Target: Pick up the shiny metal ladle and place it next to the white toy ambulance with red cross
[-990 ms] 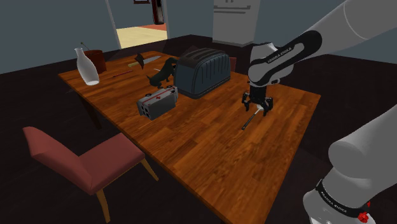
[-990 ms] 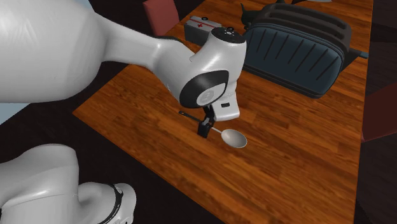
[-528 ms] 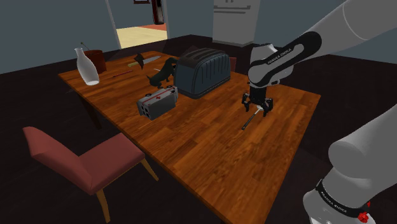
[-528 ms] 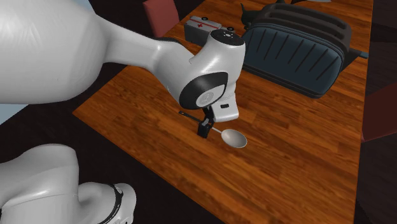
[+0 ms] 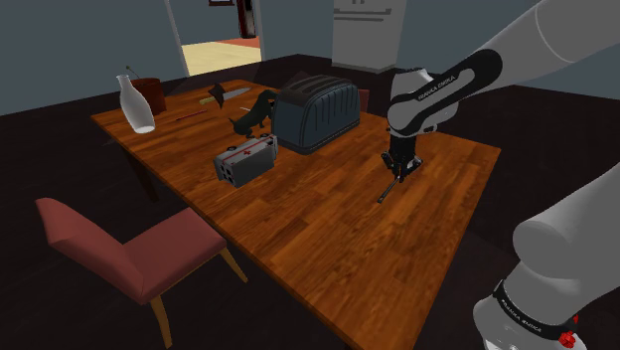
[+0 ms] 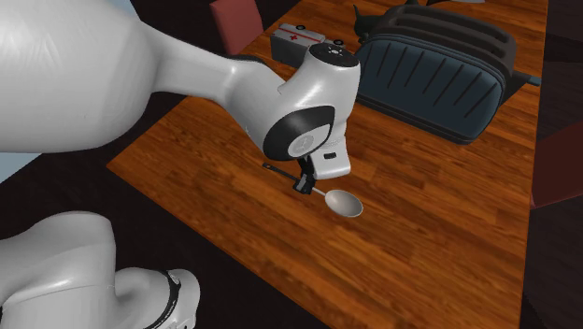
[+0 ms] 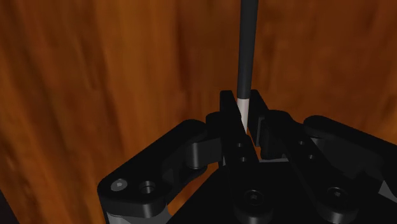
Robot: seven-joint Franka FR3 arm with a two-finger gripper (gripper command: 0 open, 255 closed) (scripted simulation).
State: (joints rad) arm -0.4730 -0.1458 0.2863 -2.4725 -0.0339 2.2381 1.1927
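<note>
The ladle (image 6: 343,203) lies flat on the wooden table (image 5: 298,229), with its pale shiny bowl at one end and a thin dark handle (image 5: 386,192) at the other. My black gripper (image 5: 399,171) stands straight down over it, shut on the shaft where silver meets dark. From the wrist, the fingers (image 7: 224,118) clasp the ladle (image 7: 246,51) between them. The second exterior view has the gripper (image 6: 302,184) low on the table, beside the bowl. The white toy ambulance (image 5: 244,159) with its red cross (image 6: 299,37) sits further along the table, in front of the toaster.
A dark toaster (image 5: 316,111) stands between the gripper and the ambulance's far side. A dark toy dinosaur (image 5: 256,111), a white vase (image 5: 135,104) and a knife (image 5: 233,94) sit at the far end. A red chair (image 5: 129,259) stands at the table's near side.
The fingers, spread on either side of the ladle's handle before, have come together on it. The arm and the ladle stay where they were.
</note>
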